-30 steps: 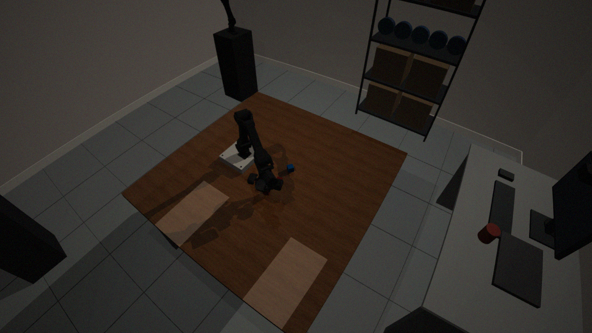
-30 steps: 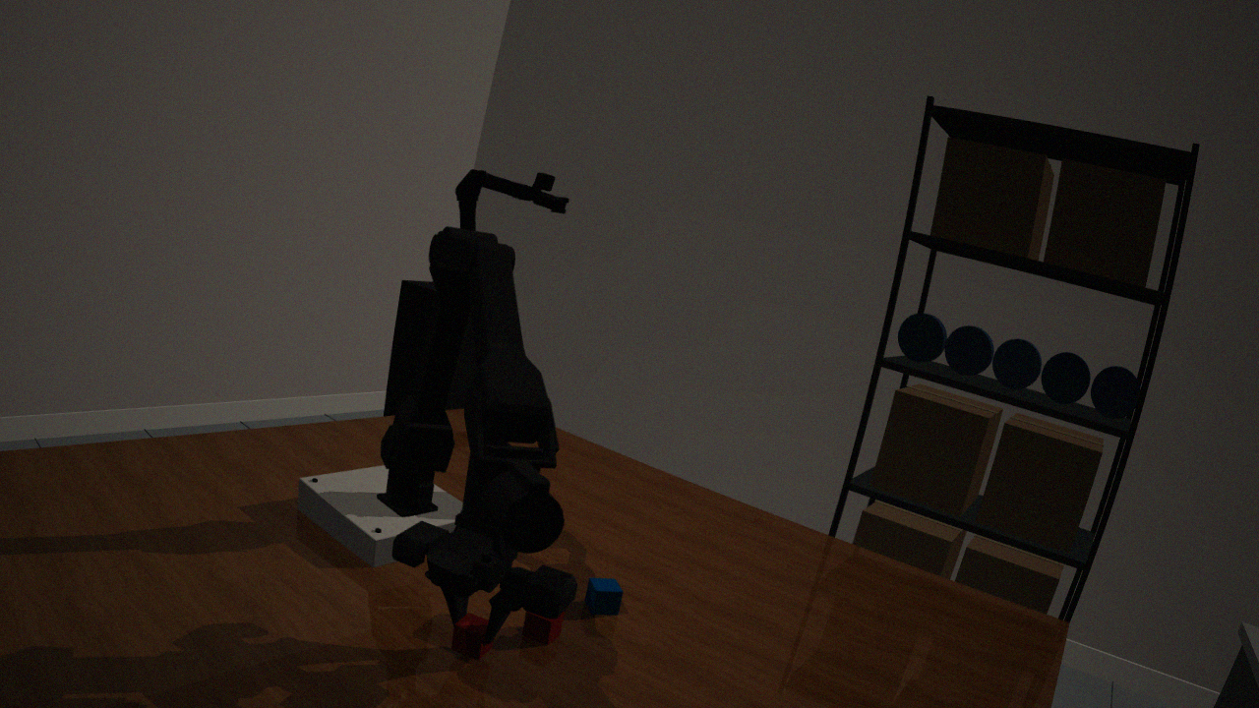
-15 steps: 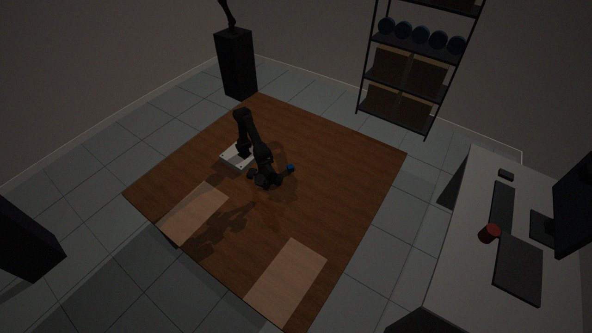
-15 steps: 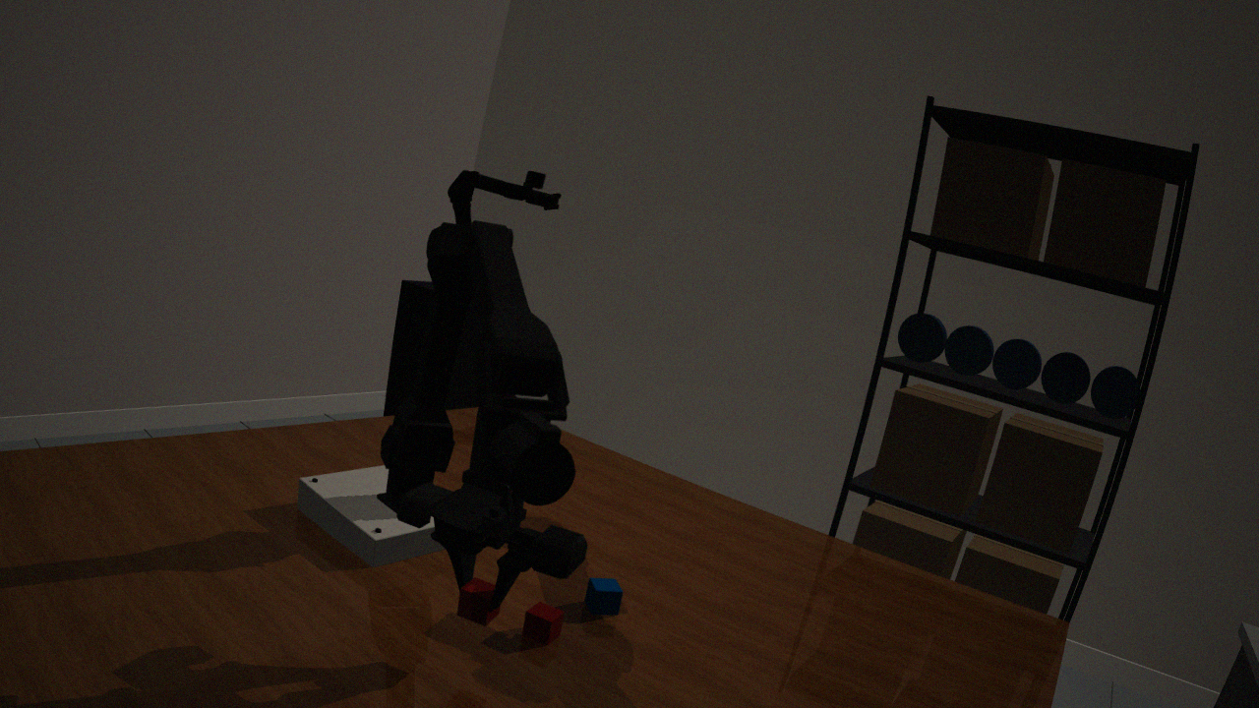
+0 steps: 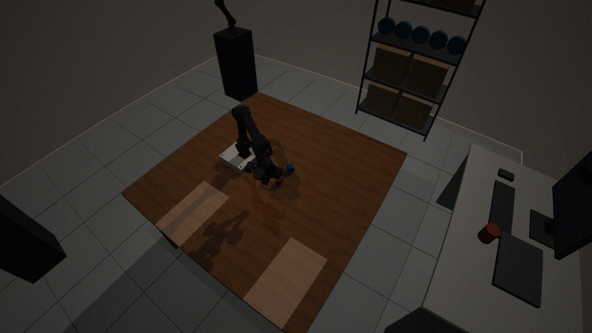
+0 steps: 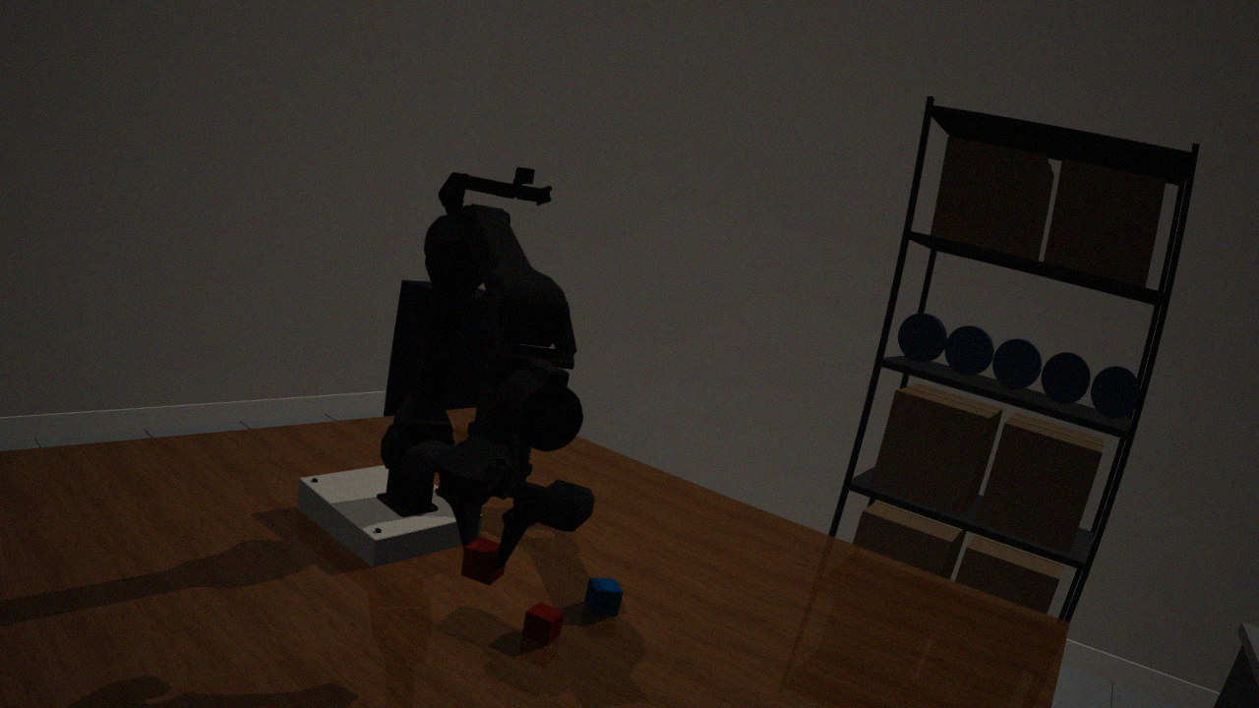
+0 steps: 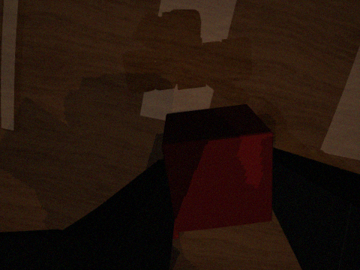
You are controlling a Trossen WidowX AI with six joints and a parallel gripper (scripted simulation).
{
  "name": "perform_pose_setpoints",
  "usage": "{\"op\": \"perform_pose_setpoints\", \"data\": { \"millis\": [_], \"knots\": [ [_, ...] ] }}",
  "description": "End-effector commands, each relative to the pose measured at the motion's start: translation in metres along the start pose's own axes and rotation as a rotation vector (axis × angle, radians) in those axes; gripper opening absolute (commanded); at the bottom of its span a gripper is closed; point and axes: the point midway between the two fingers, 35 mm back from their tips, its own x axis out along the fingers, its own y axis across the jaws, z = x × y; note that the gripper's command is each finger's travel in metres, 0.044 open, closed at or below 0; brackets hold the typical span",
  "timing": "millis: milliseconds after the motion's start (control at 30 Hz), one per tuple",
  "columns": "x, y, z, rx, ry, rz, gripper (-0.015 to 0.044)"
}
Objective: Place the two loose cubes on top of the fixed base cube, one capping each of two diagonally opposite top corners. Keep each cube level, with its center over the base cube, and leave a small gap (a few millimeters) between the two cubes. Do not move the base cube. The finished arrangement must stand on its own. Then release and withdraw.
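Note:
My gripper (image 6: pixel 486 555) (image 7: pixel 214 164) is shut on a red cube (image 5: pixel 264 181) (image 6: pixel 480 563) (image 7: pixel 229 184). It holds that cube up off the wooden surface, a finger on each side. In the wrist view the cube looks square between the fingers, with one edge up. A second red cube (image 5: pixel 279 181) (image 6: pixel 542 623) rests on the surface. The blue cube (image 5: pixel 290 168) (image 6: pixel 604 597), apparently the base, stands apart from it, farther back and to the right, with nothing on top. In the top view the gripper partly covers the held cube.
The arm's white mounting plate (image 5: pixel 230 156) (image 6: pixel 336 519) lies behind and left of the cubes. The wooden surface (image 5: pixel 331 165) (image 6: pixel 748 598) carries dark shadows and pale light patches. A shelf rack (image 5: pixel 407 49) (image 6: pixel 1012 400) and a desk (image 5: pixel 459 248) stand beyond it.

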Motion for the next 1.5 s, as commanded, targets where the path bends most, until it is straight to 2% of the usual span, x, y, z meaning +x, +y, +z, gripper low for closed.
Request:
{"op": "perform_pose_setpoints", "data": {
  "millis": [0,1467],
  "knots": [
    [-0.005,0.001,-0.001,-0.012,-0.004,-0.001,0.0105],
    [0.023,0.058,-0.127,-0.854,0.009,0.007,0.0105]
  ]
}}
